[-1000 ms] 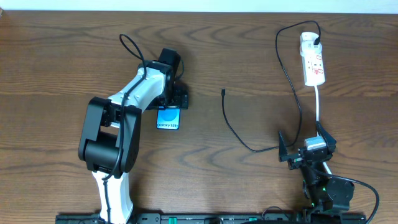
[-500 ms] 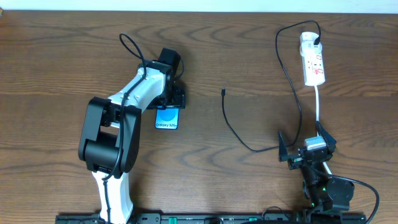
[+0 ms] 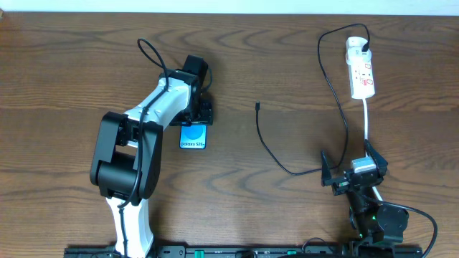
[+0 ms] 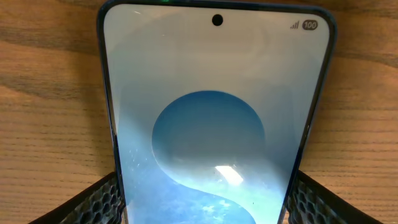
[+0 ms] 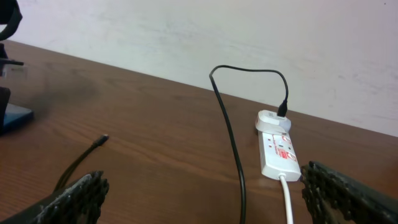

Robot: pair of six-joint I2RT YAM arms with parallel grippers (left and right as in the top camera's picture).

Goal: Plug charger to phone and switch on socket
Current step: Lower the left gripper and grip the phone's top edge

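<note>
While the phone (image 3: 193, 136) lies flat on the table (image 3: 64, 86) with its screen up, its long axis runs front to back. Its camera-hole end points toward the far edge. The left gripper straddles the phone's middle, part-closed, with its pads (image 4: 93, 199) set against the two long edges.

The charger (image 3: 287, 166) trails from the socket (image 3: 361, 72) at the far right and curves across the wood. Its tip (image 3: 257, 107) lies between phone and socket, apart from both, and points toward the far edge. The socket's long axis also runs roughly front to back.

The right gripper (image 3: 351, 162) sits near the front edge beside the white cord (image 3: 367, 122). Its jaws are spread fully and hold nothing.
</note>
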